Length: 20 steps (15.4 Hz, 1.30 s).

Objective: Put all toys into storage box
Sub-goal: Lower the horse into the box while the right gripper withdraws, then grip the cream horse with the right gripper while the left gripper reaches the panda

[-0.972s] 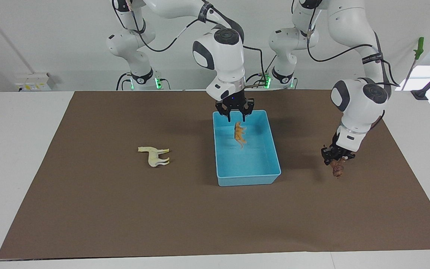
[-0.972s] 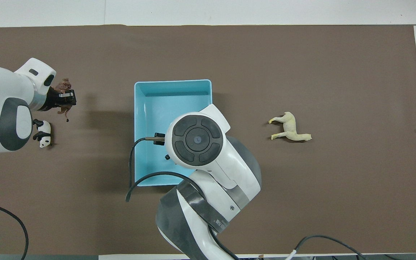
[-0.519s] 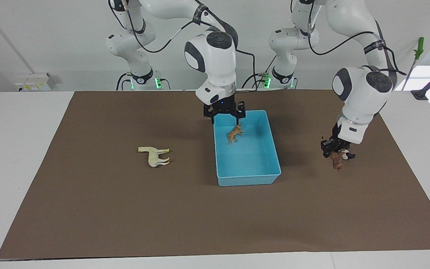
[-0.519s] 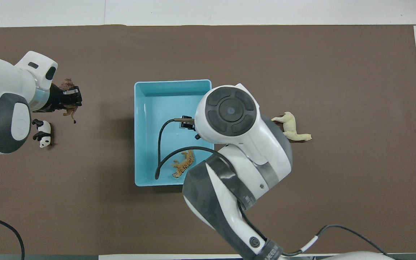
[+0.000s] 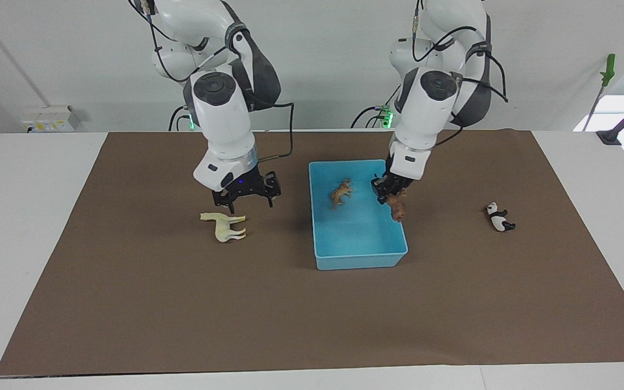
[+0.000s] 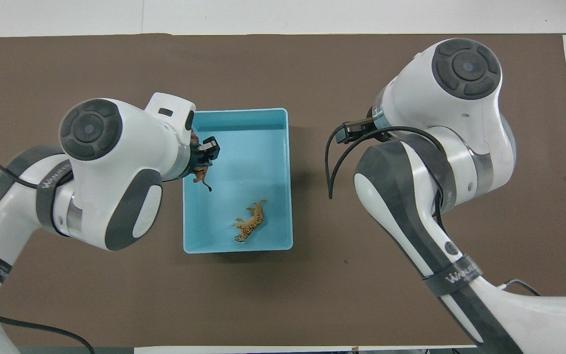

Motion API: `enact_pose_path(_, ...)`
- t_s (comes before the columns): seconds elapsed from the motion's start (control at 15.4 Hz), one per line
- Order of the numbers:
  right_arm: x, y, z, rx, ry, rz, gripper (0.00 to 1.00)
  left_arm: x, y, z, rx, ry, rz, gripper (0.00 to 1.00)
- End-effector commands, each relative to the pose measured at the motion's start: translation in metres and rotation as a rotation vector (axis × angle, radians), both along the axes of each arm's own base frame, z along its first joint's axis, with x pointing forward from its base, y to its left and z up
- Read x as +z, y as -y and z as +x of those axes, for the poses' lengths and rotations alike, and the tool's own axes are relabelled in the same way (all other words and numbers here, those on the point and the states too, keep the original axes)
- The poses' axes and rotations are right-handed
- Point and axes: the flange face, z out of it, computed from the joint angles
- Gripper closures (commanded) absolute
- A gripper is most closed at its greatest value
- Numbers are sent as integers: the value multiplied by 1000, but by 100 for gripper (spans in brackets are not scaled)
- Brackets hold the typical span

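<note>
The light blue storage box (image 5: 358, 261) (image 6: 236, 111) sits mid-table with the orange tiger (image 5: 340, 194) (image 6: 250, 226) lying on its side inside. Over the box's wall at the left arm's end, my left gripper (image 5: 389, 195) (image 6: 205, 156) is shut on the brown lion (image 5: 397, 208) (image 6: 199, 173), which hangs in the air. The cream horse (image 5: 225, 225) lies on the mat toward the right arm's end. My right gripper (image 5: 249, 205) hangs open well above it, not touching. The right arm hides the horse in the overhead view. The panda (image 5: 500, 217) lies toward the left arm's end.
A brown mat (image 5: 290, 314) covers most of the white table. A green-handled tool (image 5: 607, 70) stands off the table at the left arm's end.
The tiger dropped from the right gripper and now lies in the box. The right arm swung over to the horse. The left arm carried the lion from beside the panda to the box.
</note>
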Motion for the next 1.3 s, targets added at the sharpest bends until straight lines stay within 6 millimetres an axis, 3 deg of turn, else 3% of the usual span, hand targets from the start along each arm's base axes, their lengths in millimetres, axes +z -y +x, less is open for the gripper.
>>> enact_pose_path(0.0, -23, 46, -9, 35, 20, 1, 0, -34, 23, -34, 2, 0, -10, 86)
enact_pose_path(0.06, -34, 52, -13, 54, 48, 5, 0, -42, 33, -42, -4, 2, -13, 81)
enact_pose_path(0.19, -61, 57, -24, 65, 61, 5, 0, -45, 35, -43, 7, 7, -17, 38)
enact_pose_path(0.26, -68, 64, -26, 59, 61, 4, 0, -43, 35, -42, 9, 6, -17, 8)
enact_pose_path(0.32, -74, 68, -29, 62, 51, 1, 0, -41, 33, -39, 15, 3, -16, 0)
enact_pose_path(0.45, -94, 72, -40, 72, 14, -7, 0, -24, 24, -32, 21, -12, -2, 0)
enact_pose_path(0.65, -110, 86, -49, 73, 38, -6, 0, 4, -32, -4, 32, -26, 53, 0)
enact_pose_path(0.71, -113, 88, -49, 74, 35, -6, 0, 13, -61, 5, -7, -8, 82, 0)
enact_pose_path(0.91, -125, 88, -48, 70, 50, -5, 0, 12, -148, 33, -123, 8, 130, 0)
enact_pose_path(1.04, -132, 86, -47, 71, 61, -4, 0, 11, -220, 48, -208, 26, 163, 0)
enact_pose_path(1.23, -151, 83, -46, 58, 71, -3, 0, 14, -299, 61, -291, 95, 184, 0)
